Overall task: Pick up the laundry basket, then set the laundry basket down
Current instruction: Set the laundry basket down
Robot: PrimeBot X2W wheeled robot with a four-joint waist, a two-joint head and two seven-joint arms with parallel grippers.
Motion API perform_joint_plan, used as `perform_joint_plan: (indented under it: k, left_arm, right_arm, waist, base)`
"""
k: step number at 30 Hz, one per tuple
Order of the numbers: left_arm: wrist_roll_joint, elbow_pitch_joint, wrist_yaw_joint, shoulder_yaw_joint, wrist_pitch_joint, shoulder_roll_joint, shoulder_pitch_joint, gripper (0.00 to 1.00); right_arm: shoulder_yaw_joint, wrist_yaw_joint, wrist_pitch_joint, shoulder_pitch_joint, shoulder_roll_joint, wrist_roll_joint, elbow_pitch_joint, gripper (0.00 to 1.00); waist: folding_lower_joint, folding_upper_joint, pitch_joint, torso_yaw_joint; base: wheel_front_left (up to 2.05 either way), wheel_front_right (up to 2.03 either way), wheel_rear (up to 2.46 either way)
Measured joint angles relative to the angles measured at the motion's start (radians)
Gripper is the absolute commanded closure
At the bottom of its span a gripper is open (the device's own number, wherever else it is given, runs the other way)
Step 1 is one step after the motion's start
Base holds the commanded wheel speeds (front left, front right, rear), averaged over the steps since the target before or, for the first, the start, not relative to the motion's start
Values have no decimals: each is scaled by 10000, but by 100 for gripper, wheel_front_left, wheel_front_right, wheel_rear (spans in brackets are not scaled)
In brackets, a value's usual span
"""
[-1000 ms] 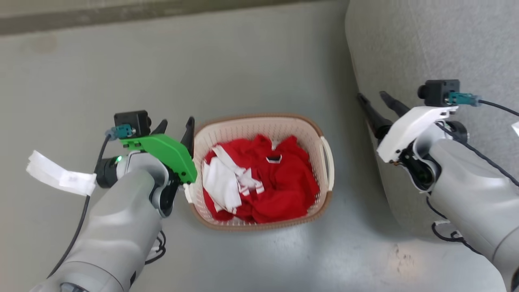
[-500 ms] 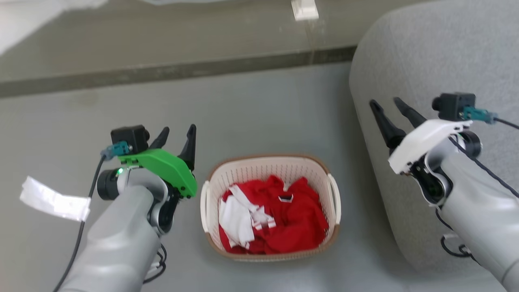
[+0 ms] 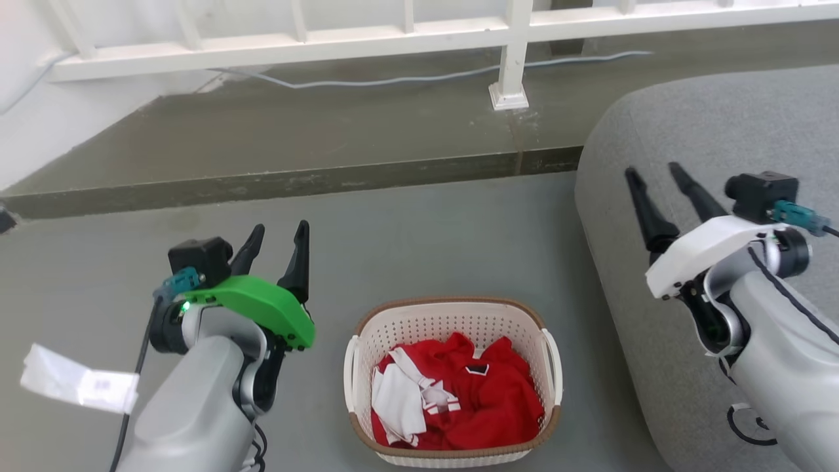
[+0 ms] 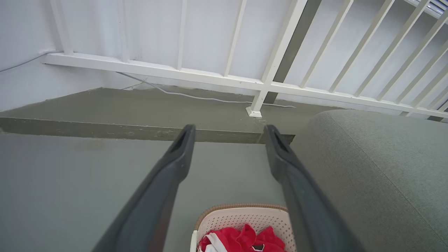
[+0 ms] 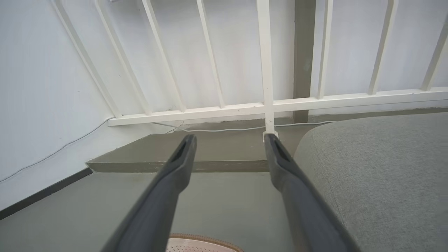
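Evidently the laundry basket point(image 3: 452, 322) is flanked by two empty grippers, with neither handle taken.
On the floor point(image 3: 426, 229), just left of the grey couch point(image 3: 688, 131), the basket is set upright with red and white clothes point(image 3: 491, 410) heaped inside. Its long axis is judged to run toward the couch, with one white handle point(image 3: 554, 357) turned to the couch and the other point(image 3: 351, 367) turned away. The right gripper point(image 3: 653, 170) is held over the couch's edge, and the left gripper point(image 3: 280, 227) on the basket's far side from the couch. Both pairs of jaws are spread wide on nothing. The basket lies below and behind both sets of fingertips, and the left gripper is judged nearer.
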Motion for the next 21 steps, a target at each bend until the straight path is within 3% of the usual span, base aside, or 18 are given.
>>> perform_joint_plan:
  k: [7, 21]
  left_arm:
    - [663, -1212, 272, 880, -2, 21, 709, 0]
    - [1544, -2359, 374, 1490, -2, -56, 1931, 0]
  right_arm:
    - [-825, -410, 0, 846, 0, -704, -986, 0]
    - [-1720, -431, -2, 1979, 236, -1528, -2000, 0]
  waist:
    - [0, 0, -64, 33]
    - [0, 0, -43, 48]
  base:
    - [0, 0, 0]
    - [0, 0, 0]
